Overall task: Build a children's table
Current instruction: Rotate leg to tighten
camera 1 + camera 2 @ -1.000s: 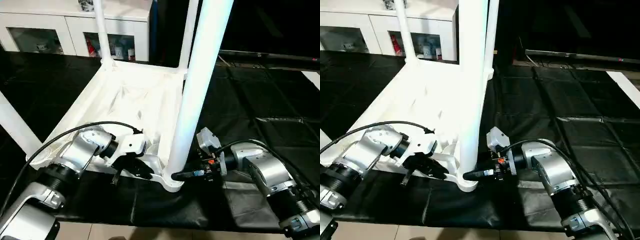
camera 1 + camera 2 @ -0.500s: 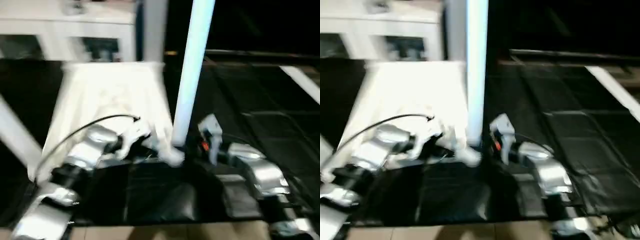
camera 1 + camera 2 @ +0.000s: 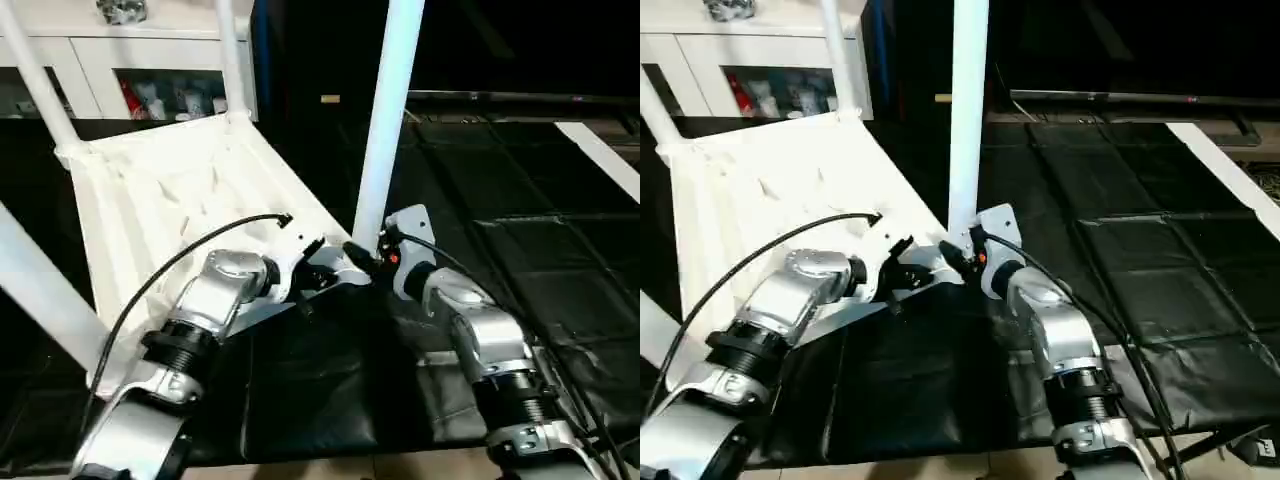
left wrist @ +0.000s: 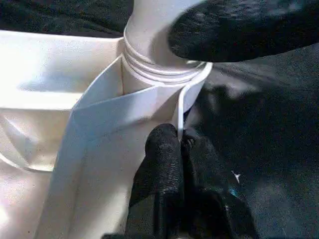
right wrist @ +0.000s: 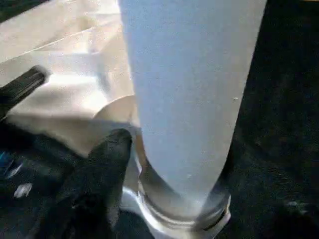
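Observation:
The children's table lies upside down: its white ribbed tabletop (image 3: pixel 170 190) rests on the black sheet with white legs standing up from the corners. The near leg (image 3: pixel 385 120) sits in the near corner socket (image 4: pixel 164 74). My left gripper (image 3: pixel 335 272) is shut, pinching the thin rim of the tabletop right below that socket (image 4: pixel 179 147). My right gripper (image 3: pixel 368 255) is at the base of the near leg from the other side, close against the tube (image 5: pixel 189 99). More legs rise at the far corners (image 3: pixel 232 60), (image 3: pixel 35 80) and at the left (image 3: pixel 40 290).
A black sheet covers the work table out to the right. A white cabinet (image 3: pixel 90 60) with glass doors stands behind the tabletop. My left arm's black cable (image 3: pixel 180 255) arcs over the tabletop's near edge.
The whole view has swung and shifted, so the camera moved. Both grippers stay at the near corner. The left one keeps its pinch on the rim.

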Motion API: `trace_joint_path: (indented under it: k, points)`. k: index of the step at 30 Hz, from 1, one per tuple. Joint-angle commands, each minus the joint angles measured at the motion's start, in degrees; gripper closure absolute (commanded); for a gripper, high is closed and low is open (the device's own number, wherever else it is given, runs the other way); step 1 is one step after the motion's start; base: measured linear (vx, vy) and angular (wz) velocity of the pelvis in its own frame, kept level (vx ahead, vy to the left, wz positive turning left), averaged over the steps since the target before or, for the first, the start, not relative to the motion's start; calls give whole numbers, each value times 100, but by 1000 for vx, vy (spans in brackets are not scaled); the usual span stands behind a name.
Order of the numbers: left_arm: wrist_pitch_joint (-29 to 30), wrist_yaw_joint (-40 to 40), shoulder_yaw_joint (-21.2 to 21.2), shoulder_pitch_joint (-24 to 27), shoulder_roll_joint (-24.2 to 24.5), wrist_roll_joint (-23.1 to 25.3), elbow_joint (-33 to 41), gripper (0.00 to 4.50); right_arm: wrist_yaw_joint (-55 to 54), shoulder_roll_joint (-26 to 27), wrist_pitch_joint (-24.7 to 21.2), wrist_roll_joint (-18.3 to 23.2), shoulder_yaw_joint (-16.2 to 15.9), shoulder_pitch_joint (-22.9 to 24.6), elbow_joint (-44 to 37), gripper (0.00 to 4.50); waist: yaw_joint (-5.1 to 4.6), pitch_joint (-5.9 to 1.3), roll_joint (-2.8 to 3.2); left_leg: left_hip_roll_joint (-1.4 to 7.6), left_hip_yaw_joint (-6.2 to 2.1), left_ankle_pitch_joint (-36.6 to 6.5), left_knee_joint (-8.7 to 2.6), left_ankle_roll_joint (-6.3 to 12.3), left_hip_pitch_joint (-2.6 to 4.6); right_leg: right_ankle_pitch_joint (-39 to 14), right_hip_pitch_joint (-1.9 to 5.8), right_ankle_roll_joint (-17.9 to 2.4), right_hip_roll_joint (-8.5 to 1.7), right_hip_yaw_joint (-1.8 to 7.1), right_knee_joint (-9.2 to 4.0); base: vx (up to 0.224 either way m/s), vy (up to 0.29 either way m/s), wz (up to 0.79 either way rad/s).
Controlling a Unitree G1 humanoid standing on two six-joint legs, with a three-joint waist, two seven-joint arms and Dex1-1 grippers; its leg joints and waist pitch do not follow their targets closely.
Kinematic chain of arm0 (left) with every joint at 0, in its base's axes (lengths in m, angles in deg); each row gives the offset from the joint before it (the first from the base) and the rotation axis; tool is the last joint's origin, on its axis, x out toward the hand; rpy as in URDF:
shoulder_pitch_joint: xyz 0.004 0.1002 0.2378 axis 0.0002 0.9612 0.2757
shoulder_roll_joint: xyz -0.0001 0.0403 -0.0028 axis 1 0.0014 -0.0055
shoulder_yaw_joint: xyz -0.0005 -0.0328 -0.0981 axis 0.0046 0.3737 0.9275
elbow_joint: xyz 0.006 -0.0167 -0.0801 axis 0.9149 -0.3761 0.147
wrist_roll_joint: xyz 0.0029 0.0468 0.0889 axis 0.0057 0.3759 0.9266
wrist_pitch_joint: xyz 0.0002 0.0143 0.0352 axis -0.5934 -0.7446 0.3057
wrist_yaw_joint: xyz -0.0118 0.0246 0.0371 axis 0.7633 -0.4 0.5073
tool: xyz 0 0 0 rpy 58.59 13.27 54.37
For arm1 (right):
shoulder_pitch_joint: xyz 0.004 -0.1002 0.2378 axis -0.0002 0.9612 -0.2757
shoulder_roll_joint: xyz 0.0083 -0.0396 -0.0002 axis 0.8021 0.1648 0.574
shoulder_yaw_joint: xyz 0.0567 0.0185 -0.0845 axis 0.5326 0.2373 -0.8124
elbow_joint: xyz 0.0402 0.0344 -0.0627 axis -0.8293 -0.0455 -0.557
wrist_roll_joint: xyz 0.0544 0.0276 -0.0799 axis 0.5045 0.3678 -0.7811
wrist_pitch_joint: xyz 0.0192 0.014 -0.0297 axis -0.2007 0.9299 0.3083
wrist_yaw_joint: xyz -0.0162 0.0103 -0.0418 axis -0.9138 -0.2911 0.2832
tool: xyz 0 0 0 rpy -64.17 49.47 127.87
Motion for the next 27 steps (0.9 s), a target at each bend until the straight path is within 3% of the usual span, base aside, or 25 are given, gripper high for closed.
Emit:
trace_joint_path:
  k: [1,4,5,7,8,9,10,14,17,21,27]
  points:
    - [-410,-391,-200,-71,62,-70,230,450,897,-81,36,282,-591,106,-214,120,83,-357,6,-87,117,-871,-312,329,-46,-547,422,-1336,-193,143,-373,0,0,0]
    - [-723,-995,-345,-8,337,-99,283,450,1629,-479,36,530,-566,174,-408,93,125,-336,16,-67,123,-1120,-325,312,-21,-927,398,-1278,-203,151,-407,0,0,0]
    - [-828,-1308,-415,31,456,-147,340,450,1946,-649,13,625,-581,195,-492,87,146,-333,-24,-57,130,-1174,-326,327,-18,-1027,390,-1253,-204,158,-413,0,0,0]
    - [-949,-1822,-552,101,675,-218,454,450,2420,-912,-22,699,-648,200,-569,76,176,-331,-3,-43,126,-1137,-332,309,-15,-1049,376,-1245,-218,163,-399,0,0,0]
    - [-1022,-2110,-661,131,829,-215,514,450,2727,-1074,-56,723,-718,175,-583,53,204,-345,8,-35,125,-1084,-327,295,-3,-949,372,-1276,-219,164,-372,0,0,0]
    - [-1022,-2110,-661,131,829,-215,514,450,2727,-1074,-56,723,-718,175,-583,48,219,-342,-20,-35,126,-1057,-327,300,3,-911,376,-1286,-205,160,-374,0,0,0]
    - [-1089,-2336,-753,156,953,-210,557,450,3008,-1209,-90,743,-790,149,-588,46,280,-348,14,-23,129,-1021,-323,305,17,-787,356,-1342,-218,160,-347,0,0,0]
    - [-1420,-3013,-1014,254,1312,-180,646,450,3726,-1541,37,755,-1087,34,-541,7,351,-356,26,-18,138,-947,-314,297,13,-384,367,-1476,-204,149,-290,0,0,0]
    - [-1427,-3260,-1083,321,1428,-207,768,450,4046,-1578,216,798,-1166,12,-463,7,392,-356,25,-20,142,-1042,-309,249,7,-524,370,-1455,-224,150,-294,0,0,0]
    - [-1443,-3493,-1148,348,1540,-280,892,450,4503,-1646,225,852,-1302,-101,-260,41,423,-342,14,-15,139,-1189,-323,177,14,-866,357,-1396,-229,151,-320,0,0,0]
    - [-1508,-3565,-1173,349,1586,-282,903,450,4663,-1634,253,865,-1342,-247,-14,94,424,-352,1,-27,130,-1129,-314,152,-5,-918,368,-1353,-227,151,-312,0,0,0]
